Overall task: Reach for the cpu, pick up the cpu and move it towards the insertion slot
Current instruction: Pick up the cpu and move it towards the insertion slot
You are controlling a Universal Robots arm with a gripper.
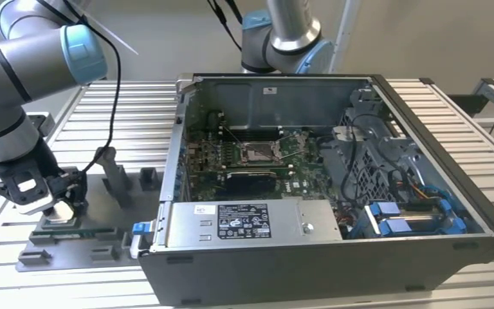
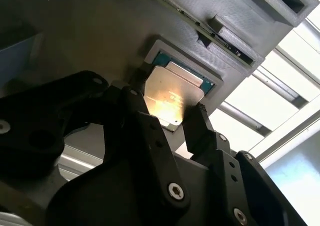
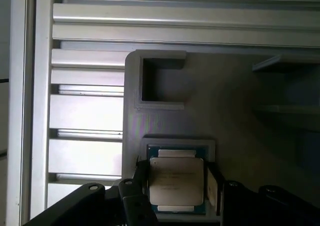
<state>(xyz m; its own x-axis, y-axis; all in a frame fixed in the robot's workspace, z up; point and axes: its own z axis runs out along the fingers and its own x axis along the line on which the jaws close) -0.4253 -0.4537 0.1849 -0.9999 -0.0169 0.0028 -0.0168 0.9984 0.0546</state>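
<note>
Slatted aluminium table (image 1: 453,116), grey fixture block (image 3: 240,100) at the exterior view's left. Cpu (image 3: 176,182) lies flat in its pocket; gripper (image 3: 177,185) straddles it, clamped or not I cannot tell. Likely light, stiff, slick-topped, fragile: best held by opposite edges. Insertion slot (image 1: 256,152) well apart, inside the open case (image 1: 316,270).

A robotics lab or test workshop, by the look of it. A jointed industrial arm (image 1: 15,96) stands over a counter (image 1: 127,109) built of slatted aluminium profiles, which carries an opened desktop computer case (image 1: 316,257) with its motherboard (image 1: 256,154) exposed and a grey fixture plate (image 1: 67,248). What seems a second arm (image 1: 285,38) rises behind, against a bare wall (image 1: 170,38).
</note>
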